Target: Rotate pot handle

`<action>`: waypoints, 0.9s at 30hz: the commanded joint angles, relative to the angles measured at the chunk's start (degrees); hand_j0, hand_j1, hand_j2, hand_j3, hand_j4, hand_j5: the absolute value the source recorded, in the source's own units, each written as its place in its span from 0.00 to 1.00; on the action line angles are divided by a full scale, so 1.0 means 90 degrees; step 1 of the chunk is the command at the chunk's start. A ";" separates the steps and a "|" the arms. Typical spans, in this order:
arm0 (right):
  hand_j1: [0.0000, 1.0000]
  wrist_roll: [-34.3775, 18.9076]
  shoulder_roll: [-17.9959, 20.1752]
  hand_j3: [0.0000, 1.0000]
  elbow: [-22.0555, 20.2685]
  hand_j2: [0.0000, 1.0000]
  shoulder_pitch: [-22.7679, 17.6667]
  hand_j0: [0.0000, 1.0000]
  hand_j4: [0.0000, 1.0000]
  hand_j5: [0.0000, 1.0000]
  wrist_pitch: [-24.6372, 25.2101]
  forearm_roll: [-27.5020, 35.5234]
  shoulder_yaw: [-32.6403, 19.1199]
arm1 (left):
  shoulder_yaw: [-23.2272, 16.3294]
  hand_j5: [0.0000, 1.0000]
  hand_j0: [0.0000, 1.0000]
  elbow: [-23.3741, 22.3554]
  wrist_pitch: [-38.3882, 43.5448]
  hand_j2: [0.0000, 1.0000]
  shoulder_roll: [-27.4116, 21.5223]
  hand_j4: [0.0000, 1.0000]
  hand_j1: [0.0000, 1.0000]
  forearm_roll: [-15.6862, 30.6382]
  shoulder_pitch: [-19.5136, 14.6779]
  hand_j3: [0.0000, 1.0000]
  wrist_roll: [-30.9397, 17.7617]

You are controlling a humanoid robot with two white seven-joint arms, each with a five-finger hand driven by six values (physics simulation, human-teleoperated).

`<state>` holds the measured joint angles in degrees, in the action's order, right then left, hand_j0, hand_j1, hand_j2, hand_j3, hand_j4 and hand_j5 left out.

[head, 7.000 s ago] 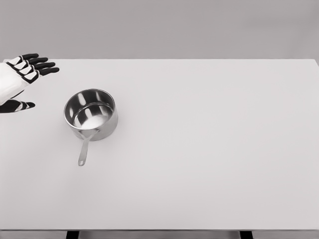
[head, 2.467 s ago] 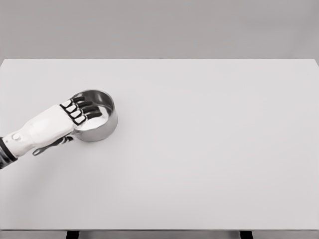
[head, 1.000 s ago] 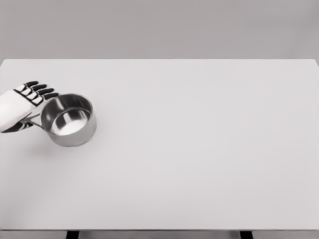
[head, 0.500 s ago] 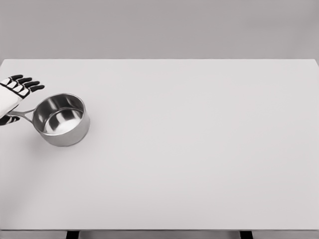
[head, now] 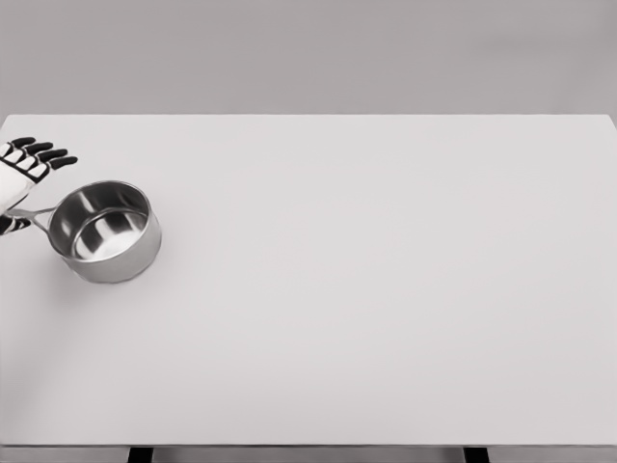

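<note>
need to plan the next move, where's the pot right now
In the head view the pot sits at the table's far left, its handle pointing left to the left hand at the picture's edge.

Bright, even light; soft shadows, sharp focus

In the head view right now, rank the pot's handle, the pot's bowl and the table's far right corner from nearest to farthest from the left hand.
1. Pot's handle: at the left hand, against its thumb side at the left edge.
2. Pot's bowl: just right of the handle, on the table's left side.
3. Table's far right corner: across the whole table, upper right.
</note>
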<state>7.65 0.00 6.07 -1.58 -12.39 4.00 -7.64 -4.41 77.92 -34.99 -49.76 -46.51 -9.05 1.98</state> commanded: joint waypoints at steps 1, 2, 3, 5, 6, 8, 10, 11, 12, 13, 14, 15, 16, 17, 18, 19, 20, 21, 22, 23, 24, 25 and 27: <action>1.00 0.0000 0.0000 1.00 0.0000 1.00 0.0000 1.00 1.00 1.00 -0.0001 0.0004 -0.0001 | -0.0008 1.00 1.00 -0.0016 -0.0001 1.00 -0.0008 1.00 1.00 0.0031 -0.0010 1.00 0.0005; 1.00 0.0000 0.0000 1.00 0.0000 1.00 0.0000 1.00 1.00 1.00 -0.0001 0.0004 -0.0001 | -0.0018 1.00 1.00 -0.0064 -0.0001 1.00 -0.0008 1.00 1.00 0.0031 -0.0019 1.00 0.0005; 1.00 0.0000 0.0000 1.00 0.0000 1.00 0.0000 1.00 1.00 1.00 -0.0001 0.0004 -0.0001 | -0.0037 1.00 1.00 -0.0142 -0.0001 1.00 0.0002 1.00 1.00 0.0031 -0.0088 1.00 -0.0005; 1.00 0.0000 0.0000 1.00 0.0000 1.00 0.0000 1.00 1.00 1.00 -0.0001 0.0004 -0.0001 | -0.0047 1.00 1.00 -0.0152 -0.0001 1.00 0.0002 1.00 1.00 0.0032 -0.0098 1.00 0.0005; 1.00 0.0000 0.0000 1.00 0.0000 1.00 0.0000 1.00 1.00 1.00 -0.0001 0.0004 -0.0001 | -0.0057 1.00 1.00 -0.0152 -0.0001 1.00 0.0012 1.00 1.00 0.0031 -0.0146 1.00 -0.0005; 1.00 0.0000 0.0000 1.00 0.0000 1.00 0.0000 1.00 1.00 1.00 -0.0001 0.0004 -0.0001 | -0.0057 1.00 1.00 -0.0152 -0.0001 1.00 0.0012 1.00 1.00 0.0022 -0.0176 1.00 -0.0005; 1.00 0.0000 0.0000 1.00 0.0000 1.00 0.0000 1.00 1.00 1.00 -0.0001 0.0004 -0.0001 | -0.0057 1.00 1.00 -0.0152 -0.0001 1.00 0.0012 1.00 1.00 0.0022 -0.0176 1.00 -0.0005; 1.00 0.0000 0.0000 1.00 0.0000 1.00 0.0000 1.00 1.00 1.00 -0.0001 0.0004 -0.0001 | -0.0066 1.00 1.00 -0.0152 -0.0001 1.00 0.0022 1.00 1.00 0.0022 -0.0176 1.00 -0.0005; 1.00 0.0000 0.0000 1.00 0.0000 1.00 0.0000 1.00 1.00 1.00 -0.0001 0.0004 -0.0001 | -0.0067 1.00 1.00 -0.0152 -0.0001 1.00 0.0022 1.00 1.00 0.0022 -0.0176 1.00 -0.0005; 1.00 0.0000 0.0000 1.00 0.0000 1.00 0.0000 1.00 1.00 1.00 -0.0001 0.0004 -0.0001 | -0.0057 1.00 1.00 -0.0152 -0.0001 1.00 0.0022 1.00 1.00 0.0022 -0.0176 1.00 -0.0005; 1.00 0.0000 0.0000 1.00 0.0000 1.00 0.0000 1.00 1.00 1.00 -0.0001 0.0004 -0.0001 | -0.0067 1.00 1.00 -0.0152 -0.0001 1.00 0.0022 1.00 1.00 0.0022 -0.0176 1.00 -0.0005; 1.00 0.0000 0.0000 1.00 0.0000 1.00 0.0000 1.00 1.00 1.00 -0.0001 0.0004 -0.0001 | -0.0067 1.00 1.00 -0.0152 -0.0001 1.00 0.0022 1.00 1.00 0.0022 -0.0176 1.00 -0.0005; 1.00 0.0000 0.0000 1.00 0.0000 1.00 0.0000 1.00 1.00 1.00 -0.0001 0.0004 -0.0001 | -0.0067 1.00 1.00 -0.0152 -0.0001 1.00 0.0022 1.00 1.00 0.0022 -0.0176 1.00 -0.0005; 1.00 0.0000 0.0000 1.00 0.0000 1.00 0.0000 1.00 1.00 1.00 -0.0001 0.0004 -0.0001 | -0.0067 1.00 1.00 -0.0152 -0.0001 1.00 0.0022 1.00 1.00 0.0031 -0.0176 1.00 -0.0005; 1.00 0.0000 0.0000 1.00 0.0000 1.00 0.0000 1.00 1.00 1.00 -0.0001 0.0004 -0.0001 | -0.0067 1.00 1.00 -0.0152 -0.0001 1.00 0.0022 1.00 1.00 0.0031 -0.0176 1.00 -0.0005; 1.00 0.0000 0.0000 1.00 0.0000 1.00 0.0000 1.00 1.00 1.00 -0.0001 0.0004 -0.0001 | -0.0067 1.00 1.00 -0.0152 -0.0001 1.00 0.0022 1.00 1.00 0.0041 -0.0176 1.00 -0.0005; 1.00 0.0000 0.0000 1.00 0.0000 1.00 0.0000 1.00 1.00 1.00 -0.0001 0.0004 -0.0001 | -0.0067 1.00 1.00 -0.0152 -0.0001 1.00 0.0012 1.00 1.00 0.0041 -0.0176 1.00 0.0005; 1.00 0.0000 0.0000 1.00 0.0000 1.00 0.0000 1.00 1.00 1.00 -0.0001 0.0004 -0.0001 | -0.0067 1.00 1.00 -0.0152 -0.0001 1.00 0.0012 1.00 1.00 0.0041 -0.0176 1.00 -0.0005; 1.00 0.0000 0.0000 1.00 0.0000 1.00 0.0000 1.00 1.00 1.00 -0.0001 0.0004 -0.0001 | -0.0067 1.00 1.00 -0.0152 -0.0001 1.00 0.0002 1.00 1.00 0.0041 -0.0176 1.00 -0.0005; 1.00 0.0000 0.0000 1.00 0.0000 1.00 0.0000 1.00 1.00 1.00 -0.0001 0.0004 -0.0001 | -0.0057 1.00 1.00 -0.0152 -0.0001 1.00 -0.0008 1.00 1.00 0.0041 -0.0176 1.00 -0.0005; 1.00 0.0000 0.0000 1.00 0.0000 1.00 0.0000 1.00 1.00 1.00 -0.0001 0.0004 -0.0001 | -0.0057 1.00 1.00 -0.0152 -0.0001 1.00 -0.0018 1.00 1.00 0.0041 -0.0176 1.00 -0.0005; 1.00 0.0000 0.0000 1.00 0.0000 1.00 0.0000 1.00 1.00 1.00 -0.0001 0.0004 -0.0001 | -0.0047 1.00 1.00 -0.0152 -0.0001 1.00 -0.0047 1.00 1.00 0.0041 -0.0166 1.00 -0.0005; 1.00 0.0000 0.0000 1.00 0.0000 1.00 0.0000 1.00 1.00 1.00 -0.0001 0.0004 -0.0001 | -0.0037 1.00 1.00 -0.0152 -0.0001 1.00 -0.0076 1.00 1.00 0.0061 -0.0176 1.00 -0.0005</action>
<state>7.65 0.00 6.06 -1.58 -12.39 4.00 -7.64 -4.85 76.55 -34.99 -50.11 -46.43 -10.55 1.90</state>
